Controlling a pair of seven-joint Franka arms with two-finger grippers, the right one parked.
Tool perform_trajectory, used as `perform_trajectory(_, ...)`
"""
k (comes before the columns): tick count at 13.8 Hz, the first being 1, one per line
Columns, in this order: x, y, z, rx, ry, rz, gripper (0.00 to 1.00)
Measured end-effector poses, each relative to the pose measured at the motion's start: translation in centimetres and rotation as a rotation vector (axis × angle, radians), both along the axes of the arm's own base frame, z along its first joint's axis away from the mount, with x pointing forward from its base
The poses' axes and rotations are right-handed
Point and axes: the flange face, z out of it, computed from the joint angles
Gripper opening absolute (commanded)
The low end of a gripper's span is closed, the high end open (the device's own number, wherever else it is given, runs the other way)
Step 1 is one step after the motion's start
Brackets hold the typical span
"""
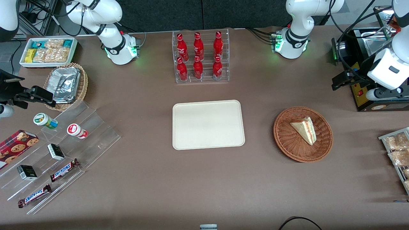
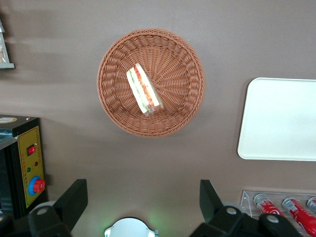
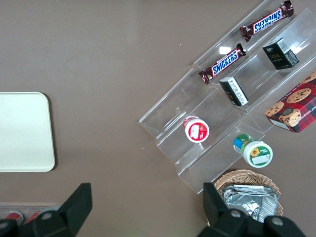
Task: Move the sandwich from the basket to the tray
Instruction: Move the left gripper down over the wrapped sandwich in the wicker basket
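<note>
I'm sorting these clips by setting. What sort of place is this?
Probably a lab mock-up of a snack shop: a rack of red bottles, chocolate bars on clear steps, a sandwich. The hand hangs open above the table.

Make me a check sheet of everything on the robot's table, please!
Surface: brown table, flat.
Sandwich: lying in the basket.
Tray: bare, beside the basket, toward the parked arm's end.
Clutter: red bottles in a clear rack, farther from the front camera than the tray; snack bars on clear steps; foil packs in a tan basket.
Gripper: open, raised above the table, holding nothing.
Cables: black cables near the black box.
Surroundings: white robot arms at the far edge, a dark wall behind.
</note>
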Motion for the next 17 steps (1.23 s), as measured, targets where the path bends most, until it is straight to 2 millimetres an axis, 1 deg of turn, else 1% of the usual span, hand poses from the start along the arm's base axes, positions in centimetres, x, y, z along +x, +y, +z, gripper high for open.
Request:
perform_trajectory(3,-0.1,0.2,0.1,0.016,-0.003,0.0,1.0)
perform_trajectory(5,0.0,0.4,-1.2,0.037,0.015,0.0,1.0)
perform_trajectory(7,0.1,0.6,-3.9,0.047,0.042,0.001,1.0)
perform_trajectory(10,0.0,0.9,-9.4,0.059,0.047,0.004,1.0)
perform_trajectory(12,-0.2,0.9,-12.7,0.063,0.024,0.052,1.0)
perform_trajectory(14,-0.3,0.9,-15.3,0.069,-0.008,0.142,1.0)
perform_trajectory(17,-0.5,0.9,-18.5,0.071,-0.061,0.283,1.0)
